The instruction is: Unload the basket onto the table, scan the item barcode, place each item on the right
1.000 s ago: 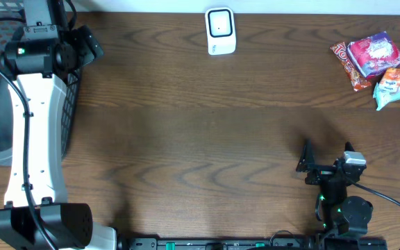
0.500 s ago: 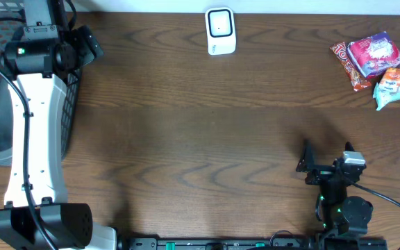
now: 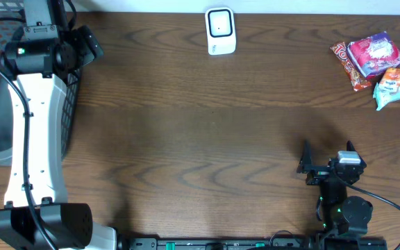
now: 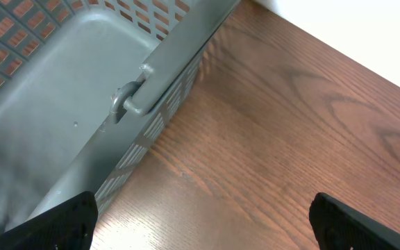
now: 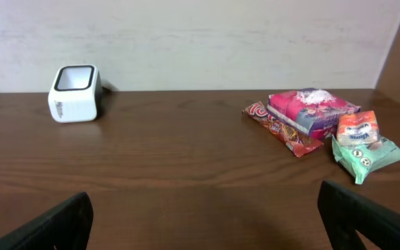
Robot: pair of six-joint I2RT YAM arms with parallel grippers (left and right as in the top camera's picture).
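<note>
The left end effector (image 4: 200, 219) and right end effector (image 5: 203, 212) both stood released, empty. The snack packets (image 3: 373, 61) lay piled at the far right of the table (image 3: 186, 139), well apart from the white scanner (image 3: 220, 30). It seemed best to grasp one packet by an edge, barcode left uncovered.

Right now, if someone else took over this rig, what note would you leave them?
Left gripper: open, holding nothing, over the table beside the basket on the left.
Right gripper: open, holding nothing, low at the near edge, facing the far side.
Scanner: far edge, about the middle.
Snacks: a pile of packs at the far right corner, no gripper near them.
Done: nothing that shows; no pack is picked up.
Left: pick one pack, hold its barcode to the scanner.
</note>
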